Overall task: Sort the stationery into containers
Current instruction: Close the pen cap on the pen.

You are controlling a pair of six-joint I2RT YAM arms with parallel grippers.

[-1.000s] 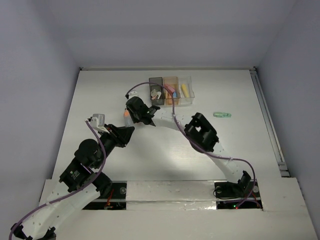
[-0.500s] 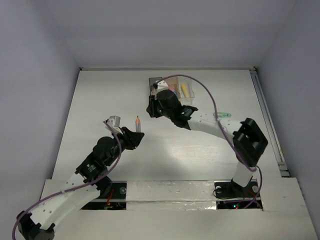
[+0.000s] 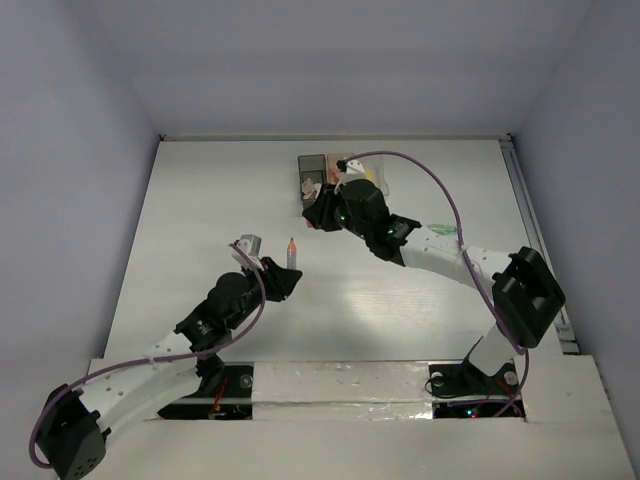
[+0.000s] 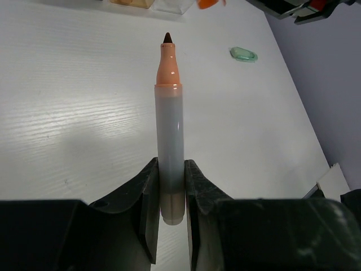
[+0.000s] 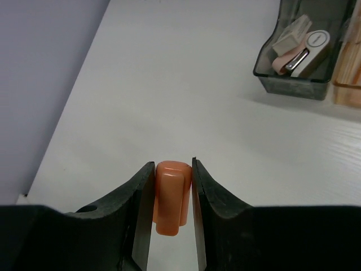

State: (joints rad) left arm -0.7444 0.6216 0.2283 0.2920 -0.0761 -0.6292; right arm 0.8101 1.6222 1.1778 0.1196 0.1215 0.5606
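One white counter (image 3: 200,200) fills the top view. Both arms are now spread across it, as they were a second ago. The right arm (image 3: 440,255) has been swung to the upper centre, over the row of containers (image 3: 312,172), whose orange and clear bins are mostly hidden. An uncapped marker (image 4: 170,130) is clamped upright in the left jaws, near the centre of the frame. Its orange cap (image 5: 171,195) is pinched in the right jaws, short of the grey bin (image 5: 293,84). Cap and marker are thus parted, so recapping or separate binning is judged pending. A mint item (image 4: 243,54) lies unsorted at right.
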